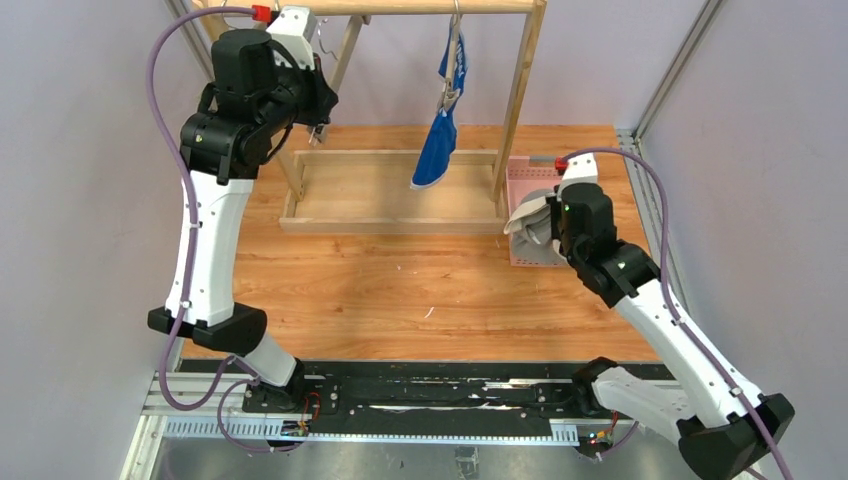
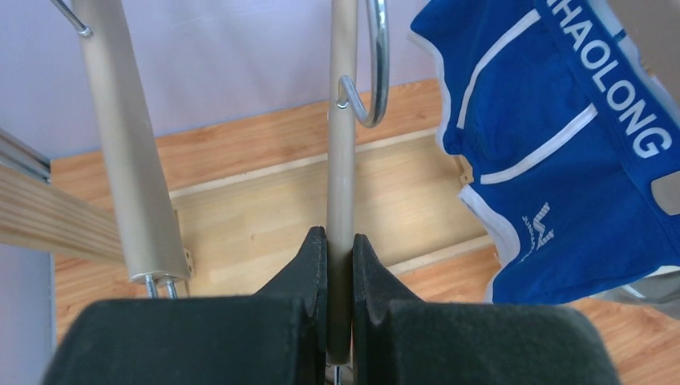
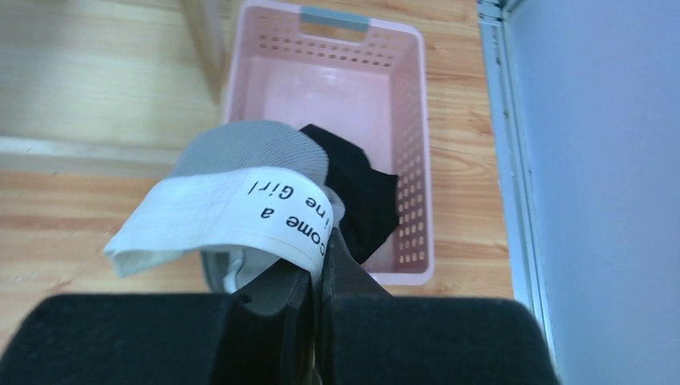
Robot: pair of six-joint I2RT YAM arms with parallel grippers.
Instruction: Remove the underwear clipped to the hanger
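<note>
The bright blue underwear with white trim hangs clipped to the hanger, under the wooden rack's top rail. My left gripper is shut on a beige bar of another, empty hanger, up at the rack's left end. The blue briefs hang to its right. My right gripper is shut on the white lettered waistband of the grey underwear, held over the near left corner of the pink basket. The black underwear lies inside the basket.
The wooden rack stands at the back on a shallow wooden base tray. A metal hook and a second beige bar hang close to my left fingers. The pink basket sits right of the rack, near the table's metal edge rail.
</note>
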